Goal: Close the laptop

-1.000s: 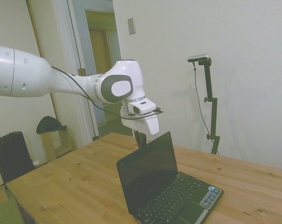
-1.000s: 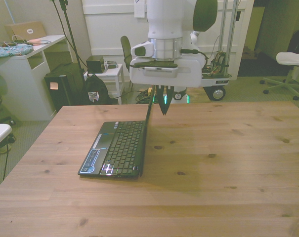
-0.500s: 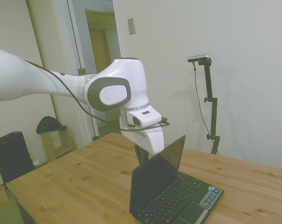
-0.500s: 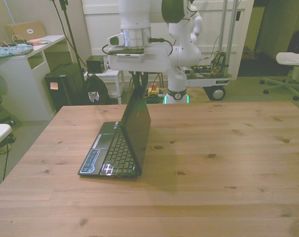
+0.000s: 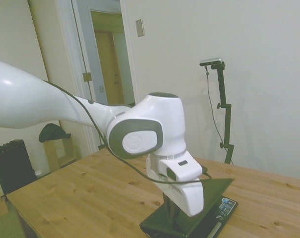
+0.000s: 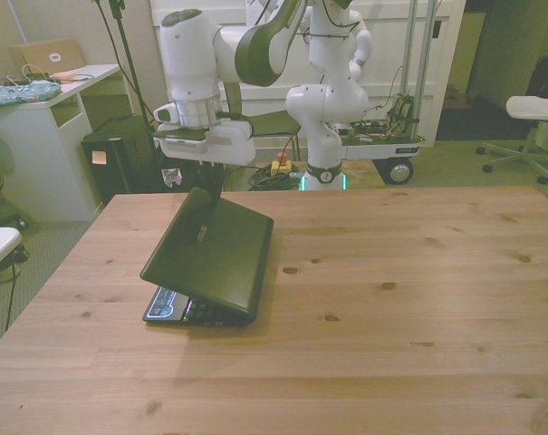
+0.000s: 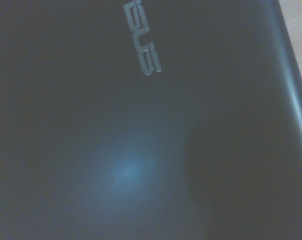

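laptop [image 6: 210, 258]: sitting on the wooden bench [image 6: 418, 299], toward the front view's left. From where I'm driving, the lid is most of the way down but not shut; there's a wedge of gap left on the palm-rest side.

lid: black and matte, tilted, hinge edge toward the front view's right. The wrist view is basically filled with it [image 7: 141, 150], and I can read silver logo lettering [image 7: 141, 42] plus a soft glare spot.

palm rest: a sliver pokes out under the lid, with the blue and white sticker [image 6: 168, 305] showing. It's also visible in the side view [image 5: 224, 207].

hand [image 6: 210, 186]: right over the lid's raised edge and looks to be pressing on it. Fingers are dark and bunched together; honestly I can't tell if they're open or closed.

arm: white, coming in from the side view's left.
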You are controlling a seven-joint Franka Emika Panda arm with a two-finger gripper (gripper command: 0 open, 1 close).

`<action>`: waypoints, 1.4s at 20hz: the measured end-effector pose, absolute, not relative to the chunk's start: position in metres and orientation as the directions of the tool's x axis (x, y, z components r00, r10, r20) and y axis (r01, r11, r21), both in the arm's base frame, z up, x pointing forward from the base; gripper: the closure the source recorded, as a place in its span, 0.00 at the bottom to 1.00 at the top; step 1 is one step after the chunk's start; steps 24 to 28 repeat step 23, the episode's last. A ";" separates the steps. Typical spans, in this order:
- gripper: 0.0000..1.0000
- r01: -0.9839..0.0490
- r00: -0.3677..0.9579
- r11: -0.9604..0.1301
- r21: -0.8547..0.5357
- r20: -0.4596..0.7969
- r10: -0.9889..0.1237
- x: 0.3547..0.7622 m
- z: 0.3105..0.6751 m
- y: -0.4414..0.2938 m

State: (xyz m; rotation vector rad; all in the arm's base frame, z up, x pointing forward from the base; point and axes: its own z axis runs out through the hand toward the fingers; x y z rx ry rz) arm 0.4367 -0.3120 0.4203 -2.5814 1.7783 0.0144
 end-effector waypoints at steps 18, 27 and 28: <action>1.00 -0.919 0.395 -0.395 -0.003 0.033 -0.918 0.470 0.389 -0.301; 0.00 -0.867 0.483 -0.489 -0.100 0.080 -0.872 0.465 0.486 -0.237; 0.00 -0.867 0.483 -0.489 -0.100 0.080 -0.872 0.465 0.486 -0.237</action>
